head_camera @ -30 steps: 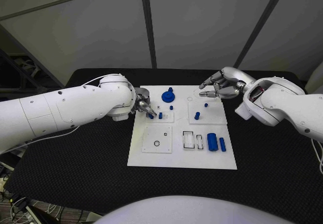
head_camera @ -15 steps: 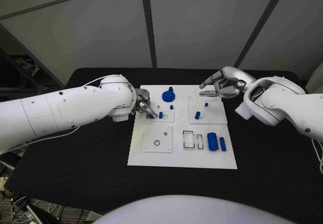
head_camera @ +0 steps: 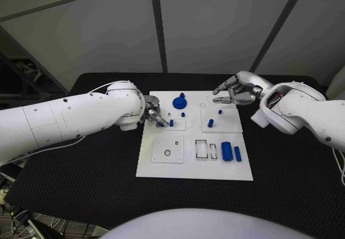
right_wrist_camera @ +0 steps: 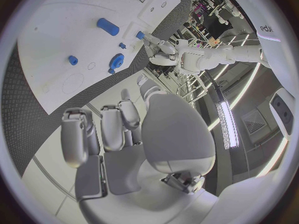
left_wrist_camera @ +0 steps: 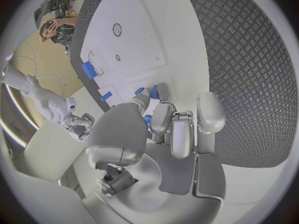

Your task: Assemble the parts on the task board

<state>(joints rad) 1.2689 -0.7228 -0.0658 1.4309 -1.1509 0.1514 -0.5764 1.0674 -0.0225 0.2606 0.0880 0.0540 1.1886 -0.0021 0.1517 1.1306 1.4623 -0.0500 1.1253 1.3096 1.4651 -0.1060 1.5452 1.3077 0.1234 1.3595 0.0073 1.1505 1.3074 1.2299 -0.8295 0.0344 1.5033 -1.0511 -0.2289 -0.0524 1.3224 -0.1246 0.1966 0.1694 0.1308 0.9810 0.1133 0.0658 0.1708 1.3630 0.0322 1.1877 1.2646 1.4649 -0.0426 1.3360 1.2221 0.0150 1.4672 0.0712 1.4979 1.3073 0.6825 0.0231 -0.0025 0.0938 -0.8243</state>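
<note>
The white rectangular task board (head_camera: 194, 172) lay in the middle of the black textured table (head_camera: 79, 169). The silver left hand (head_camera: 154, 115) sat low at the board's left edge, fingers drawn together around a small blue peg (head_camera: 159, 123). In the left wrist view, that left hand (left_wrist_camera: 163, 118) had its fingertips (left_wrist_camera: 161, 90) closed right on the small blue peg (left_wrist_camera: 152, 91), which stood at the board surface. Just beside it, a second short blue peg (head_camera: 171, 122) stood upright on the same raised square.

Over at the far right corner of the board, the silver right hand (head_camera: 234, 93) hovered with its fingers curled inward; whether it pinched anything could not be told. The right wrist view showed the right hand (right_wrist_camera: 118, 129) above the board with its fingers bent.

A blue round gear-like part (head_camera: 179, 103) sat near the board's far edge, between the two hands. A blue upright pin (head_camera: 211, 123) stood on the right raised square. Nearer the robot, a fat blue cylinder (head_camera: 226, 150) lay flat with a slimmer blue bar (head_camera: 238, 153) just beside it, right of two outlined rectangular slots (head_camera: 206, 150).
</note>
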